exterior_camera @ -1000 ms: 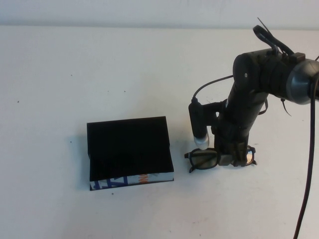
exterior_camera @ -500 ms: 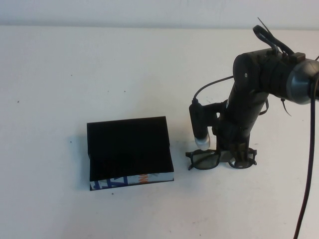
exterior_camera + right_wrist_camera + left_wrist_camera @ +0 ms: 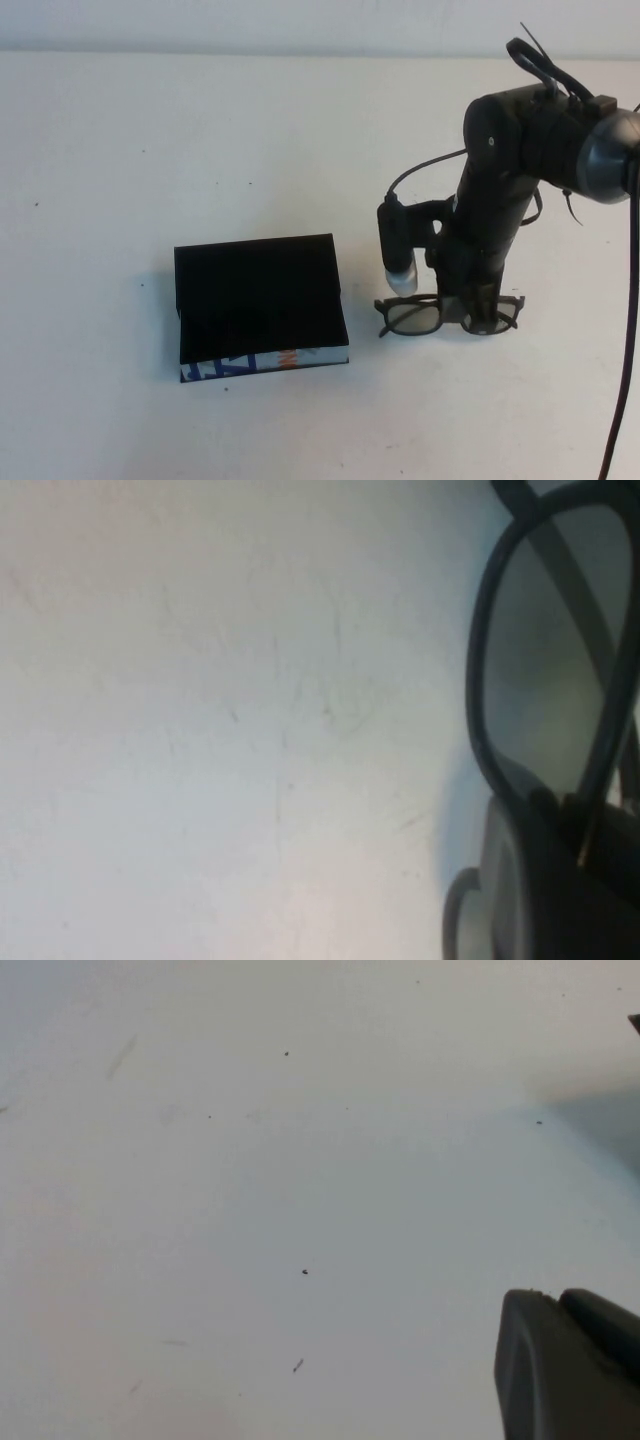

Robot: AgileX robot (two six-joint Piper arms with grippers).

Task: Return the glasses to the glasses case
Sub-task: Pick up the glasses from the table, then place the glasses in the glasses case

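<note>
Lifted a little since a second ago, the glasses [image 3: 449, 314] now hang clear of the white table [image 3: 200, 150], pinched at the bridge by our right gripper [image 3: 470, 308], lenses facing us. To their left, just apart, the glasses case [image 3: 258, 300] lies open, its black lid leaning back and its blue, white and orange printed front toward us. Between the two we have a bare strip of table, with wide open room all around. Our left gripper [image 3: 570, 1365] shows only in its wrist view over bare table; its jaws are closed.
</note>
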